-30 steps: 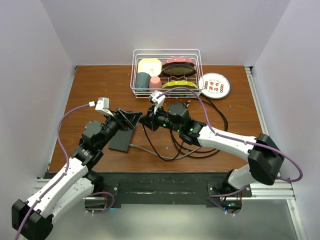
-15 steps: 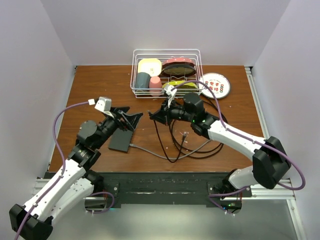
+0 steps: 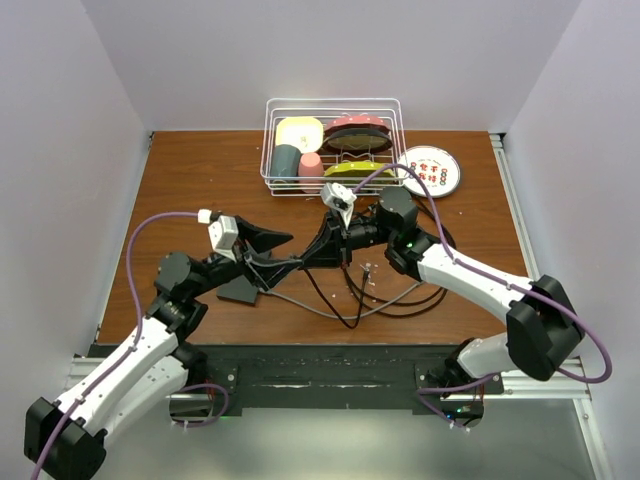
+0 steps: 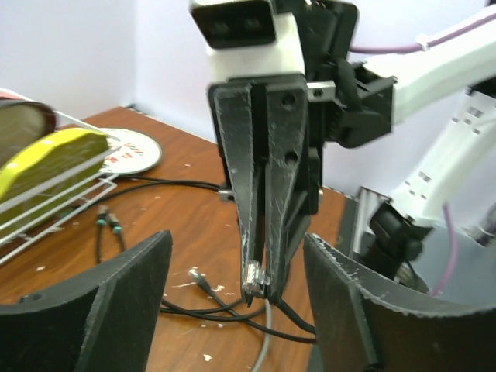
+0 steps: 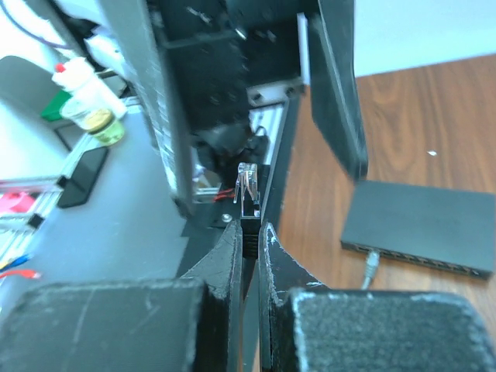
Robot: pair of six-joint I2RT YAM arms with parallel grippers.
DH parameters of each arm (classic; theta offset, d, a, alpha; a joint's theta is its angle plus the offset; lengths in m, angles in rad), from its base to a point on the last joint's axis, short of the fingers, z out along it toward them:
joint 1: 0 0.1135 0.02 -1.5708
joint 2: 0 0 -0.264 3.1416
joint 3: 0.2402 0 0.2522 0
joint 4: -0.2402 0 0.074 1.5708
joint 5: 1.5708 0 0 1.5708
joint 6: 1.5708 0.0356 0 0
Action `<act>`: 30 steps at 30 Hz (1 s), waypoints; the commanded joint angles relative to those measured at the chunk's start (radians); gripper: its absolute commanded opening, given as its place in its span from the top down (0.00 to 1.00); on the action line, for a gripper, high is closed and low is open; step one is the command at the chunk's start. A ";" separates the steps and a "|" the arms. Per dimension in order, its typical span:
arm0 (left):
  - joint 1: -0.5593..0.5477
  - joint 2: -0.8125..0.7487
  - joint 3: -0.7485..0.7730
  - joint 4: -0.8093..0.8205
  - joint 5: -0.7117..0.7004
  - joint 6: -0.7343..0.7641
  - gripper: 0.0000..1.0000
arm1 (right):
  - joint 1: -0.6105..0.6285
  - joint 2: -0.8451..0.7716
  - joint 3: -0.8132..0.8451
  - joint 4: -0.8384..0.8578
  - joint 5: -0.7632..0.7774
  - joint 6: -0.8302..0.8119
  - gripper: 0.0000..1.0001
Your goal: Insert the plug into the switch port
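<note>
My right gripper (image 5: pixel 249 229) is shut on the black boot of a clear plug (image 5: pixel 247 186), which sticks out past its fingertips. In the top view the right gripper (image 3: pixel 303 261) reaches left, its tip between my left gripper's spread fingers. My left gripper (image 3: pixel 278 254) is open and empty; in its wrist view (image 4: pixel 239 248) the right gripper's tip and the plug (image 4: pixel 256 277) hang between its fingers. The black switch (image 5: pixel 422 225) lies flat on the table with a grey cable (image 5: pixel 370 267) in one socket. In the top view the switch (image 3: pixel 238 291) is mostly hidden under the left arm.
A wire dish rack (image 3: pixel 332 140) with cups and plates stands at the back. A white patterned plate (image 3: pixel 428 170) lies to its right. Loose black cables (image 3: pixel 400 295) loop on the table under the right arm, with a free plug end (image 3: pixel 368 268).
My right gripper has carried the plug up. My left gripper has moved slightly right and now brackets the right gripper's tip.
</note>
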 commanded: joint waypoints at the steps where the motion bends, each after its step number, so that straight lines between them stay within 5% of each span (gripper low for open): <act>1: -0.002 0.013 -0.012 0.132 0.122 -0.024 0.35 | -0.001 -0.048 -0.006 0.110 -0.069 0.051 1.00; 9: -0.002 0.015 -0.045 0.247 0.156 -0.085 0.61 | -0.003 -0.037 0.002 0.098 -0.066 0.057 1.00; 15: -0.003 0.047 -0.052 0.320 0.182 -0.130 1.00 | -0.003 -0.020 0.008 0.102 -0.068 0.069 1.00; 19: -0.003 0.065 -0.051 0.320 0.181 -0.141 1.00 | -0.003 -0.022 0.016 0.079 -0.036 0.066 1.00; 23: -0.002 0.051 -0.052 0.274 0.124 -0.134 1.00 | -0.001 -0.039 0.045 -0.092 0.067 -0.033 0.46; 26: -0.003 0.015 -0.052 0.204 0.026 -0.122 1.00 | -0.001 -0.074 0.062 -0.196 0.205 -0.096 0.18; 30: -0.003 -0.041 -0.045 0.090 -0.176 -0.113 1.00 | -0.001 -0.128 0.045 -0.223 0.328 -0.122 0.01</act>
